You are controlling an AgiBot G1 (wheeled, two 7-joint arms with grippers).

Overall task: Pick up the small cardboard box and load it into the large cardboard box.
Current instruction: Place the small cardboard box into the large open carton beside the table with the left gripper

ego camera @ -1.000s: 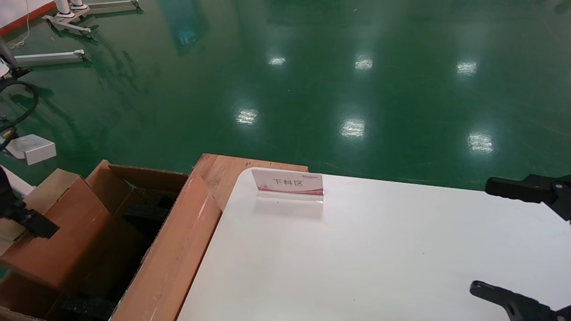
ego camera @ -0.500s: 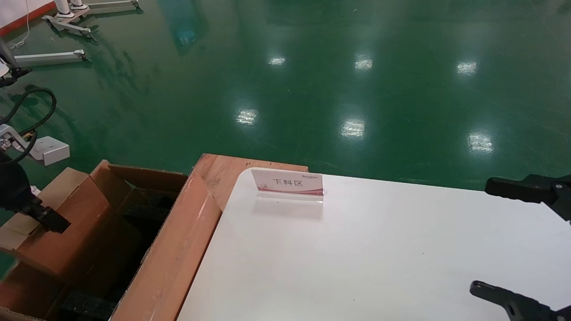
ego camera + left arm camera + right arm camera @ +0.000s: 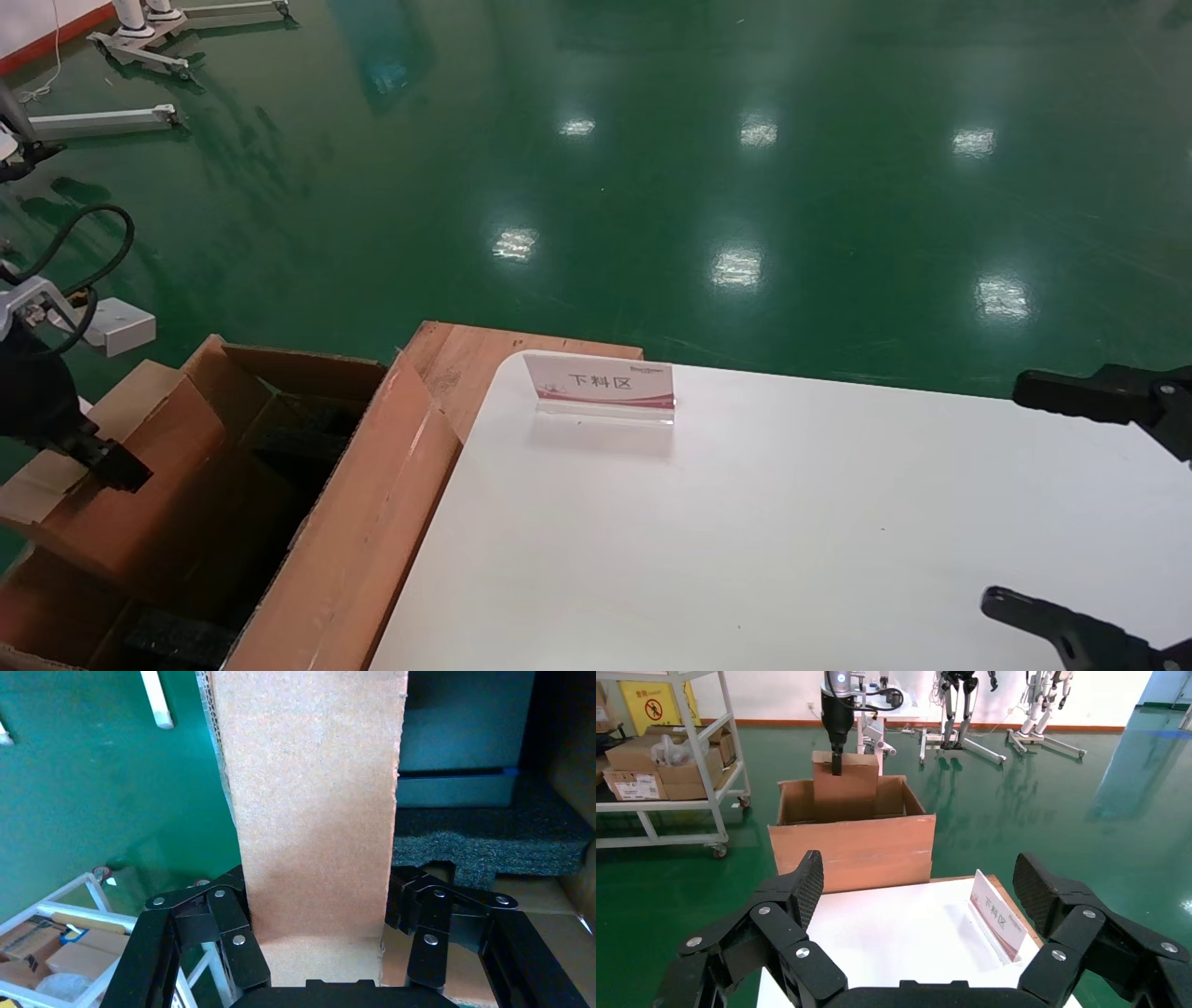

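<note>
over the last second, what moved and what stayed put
The left claw, shut on the small cardboard box, carried it slightly toward the table and farther over the large cardboard box. The open right claw, white table and sign stayed as they were.

The left gripper [image 3: 316, 952] sits at the far left, angled downward, its fingers [image 3: 235, 934] pressed against both sides of the small cardboard box [image 3: 313, 811]. The right gripper [image 3: 919, 896] hovers at the right edge, jaws spread wide and holding nothing, apparently idle.
</note>
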